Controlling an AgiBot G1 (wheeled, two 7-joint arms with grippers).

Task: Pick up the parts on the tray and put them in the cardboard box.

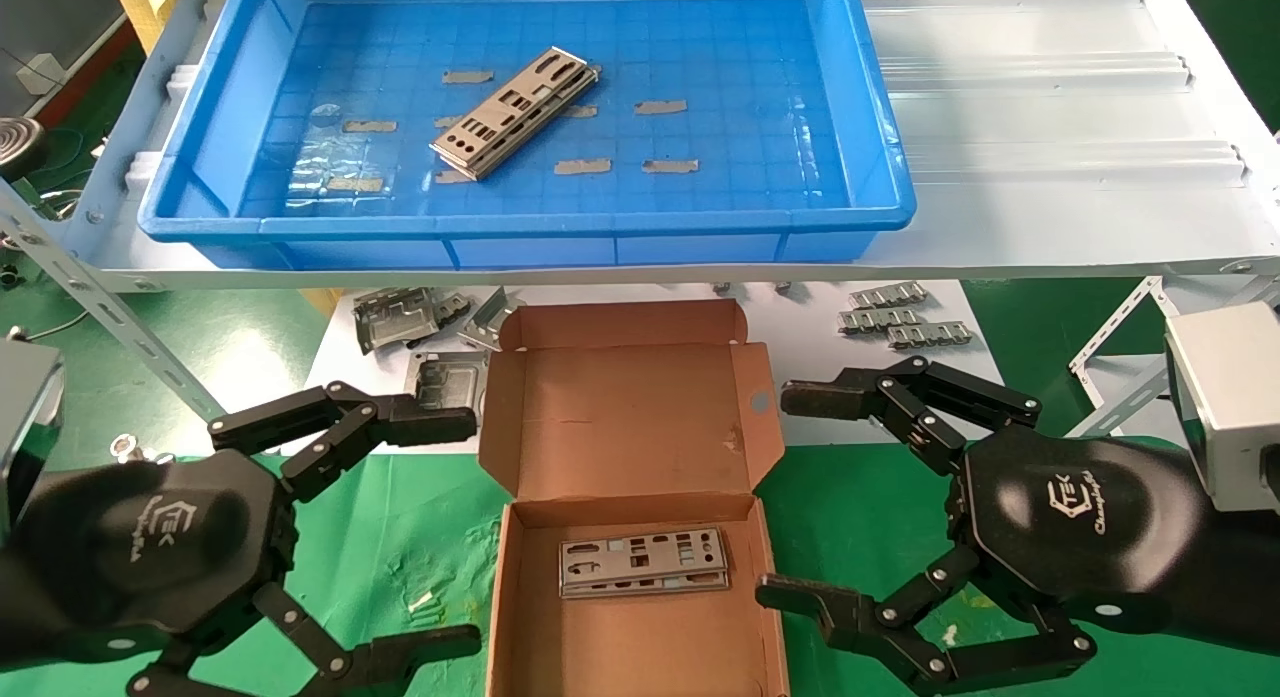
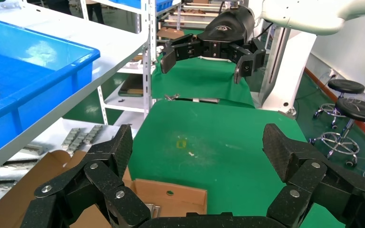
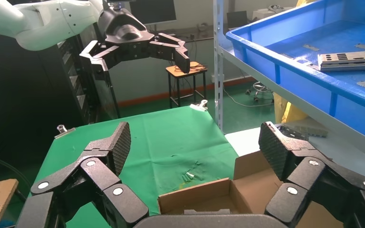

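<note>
Head: punched metal plates stacked mid blue tray; two plates in cardboard box; left claw, right claw released | Left wrist: left claw spread over green worktop | Right wrist: stack looks thin, stiff, slippery; grip long edges.

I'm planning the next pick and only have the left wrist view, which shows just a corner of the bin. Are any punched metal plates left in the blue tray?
Observer: Yes. The head view shows a small stack of thin silver-grey punched metal plates lying diagonally near the middle of the shallow blue plastic tray.
Operator: Good. Has anything landed in the box yet?
Observer: Yes. The open brown cardboard box, sitting between the left gripper and the right gripper, already holds delivered plates lying flat on its floor.
</note>
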